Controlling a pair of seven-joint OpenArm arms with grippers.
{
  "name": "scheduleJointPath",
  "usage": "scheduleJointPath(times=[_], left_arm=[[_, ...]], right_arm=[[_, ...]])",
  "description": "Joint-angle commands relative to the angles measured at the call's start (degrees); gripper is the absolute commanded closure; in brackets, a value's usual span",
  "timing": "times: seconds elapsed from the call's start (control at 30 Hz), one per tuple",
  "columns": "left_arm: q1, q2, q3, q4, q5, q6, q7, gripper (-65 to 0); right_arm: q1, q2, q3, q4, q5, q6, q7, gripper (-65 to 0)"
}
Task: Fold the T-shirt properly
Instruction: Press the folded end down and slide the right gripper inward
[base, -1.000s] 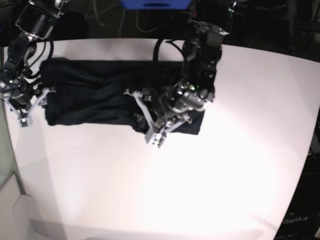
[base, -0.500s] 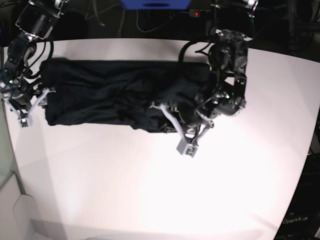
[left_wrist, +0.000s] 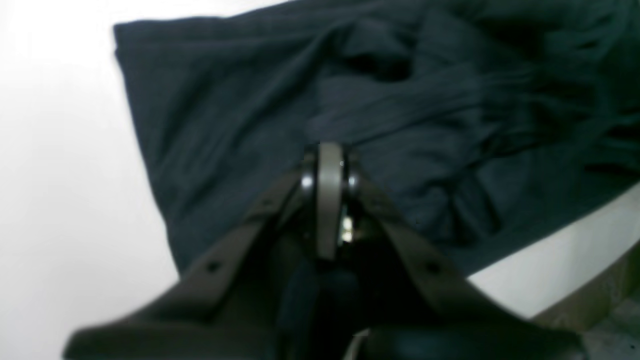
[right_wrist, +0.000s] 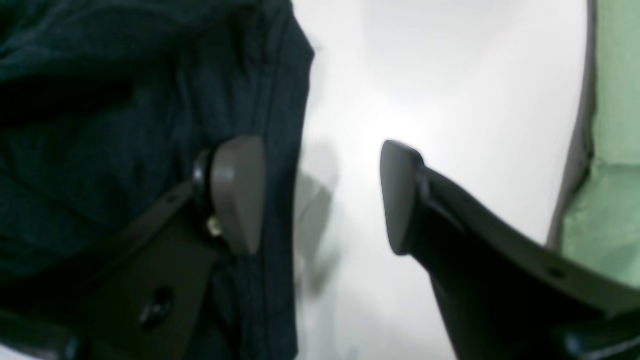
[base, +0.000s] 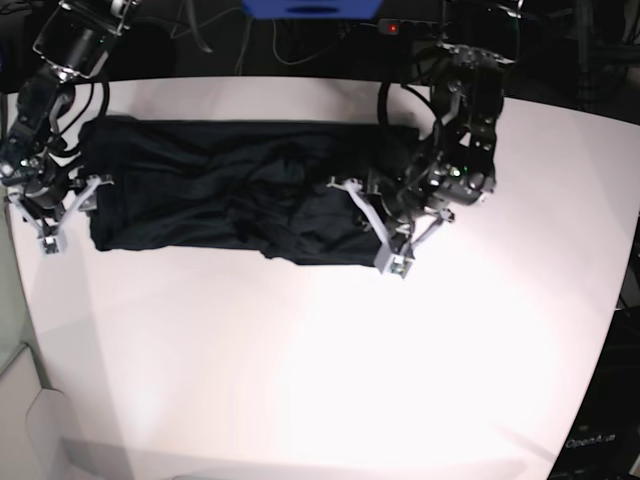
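Both arms work the ends of the long dark band.
The T-shirt (base: 230, 195) lies across the white bench (base: 320, 380); left gripper (left_wrist: 327, 165), jaws clenched empty over cloth; right gripper (right_wrist: 320, 195), jaws released, straddling the hem, ready to pinch.

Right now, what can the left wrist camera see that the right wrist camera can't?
Only the left wrist view shows the left hand, its fingers pressed together, over a wrinkled end of the T-shirt.

Only the right wrist view shows the right hand, its fingers wide apart with nothing between them, astride a straight side edge of the shirt, and something green past the table's edge.

Both show the same dark T-shirt lying on the white table.
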Motion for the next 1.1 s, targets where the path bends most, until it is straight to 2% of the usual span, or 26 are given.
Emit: scheduleJointPath(times=[0.0, 0.07, 0.17, 0.4, 0.5, 0.6, 0.7, 0.8, 0.87, 1.0, 1.07], left_arm=[[-0.95, 1.37, -1.53, 0.87, 0.63, 1.21, -1.15, 0.0], [-0.95, 2.77, -3.2, 0.87, 3.01, 3.14, -1.15, 0.0], [-0.95, 3.21, -3.38, 0.78, 4.59, 3.84, -1.15, 0.0], [-1.39, 5.15, -3.11, -5.64, 4.06, 3.4, -1.07, 0.0], [-0.95, 5.23, 3.22, -5.9, 3.97, 3.32, -0.8, 0.0], [0.19, 5.23, 12.01, -1.59, 3.89, 3.23, -1.07, 0.0], [0.19, 4.79, 18.69, 5.61, 2.57, 2.0, -1.07, 0.0], [0.19, 4.79, 18.87, 10.8, 0.72, 0.94, -0.54, 0.0], [0.11, 3.56, 18.87, 12.12, 0.28, 0.85, -0.45, 0.0], [0.11, 1.45, 18.6, 10.54, 0.9, 1.21, -0.98, 0.0], [-0.07, 0.13, 16.14, 7.81, 0.9, 1.38, -1.15, 0.0]], right_arm=[[0.64, 0.84, 0.19, 1.02, 0.61, -0.16, 0.94, -37.6], [0.64, 0.84, 0.19, 1.02, 0.61, -0.16, 0.94, -37.6], [-0.24, 0.84, 0.19, 1.02, 0.61, -0.16, 0.94, -37.6], [-0.42, 0.93, 0.19, 1.02, 0.61, -0.16, 0.94, -37.6], [-0.42, 1.1, 0.19, 1.02, 0.61, -0.16, 0.94, -37.6], [-0.42, 1.1, 0.19, 1.02, 0.61, -0.16, 0.94, -37.6], [-0.42, 0.84, 0.19, 1.02, 0.61, -0.16, 0.94, -37.6], [-0.42, 0.84, 0.19, 1.02, 0.61, -0.16, 0.94, -37.6], [-0.42, 0.84, 0.19, 1.02, 0.61, -0.16, 0.94, -37.6], [-0.5, 1.1, 0.54, 1.02, 0.52, -0.16, 0.94, -37.6], [-0.5, 1.28, 0.54, 1.11, 0.52, -0.16, 0.94, -37.6]])
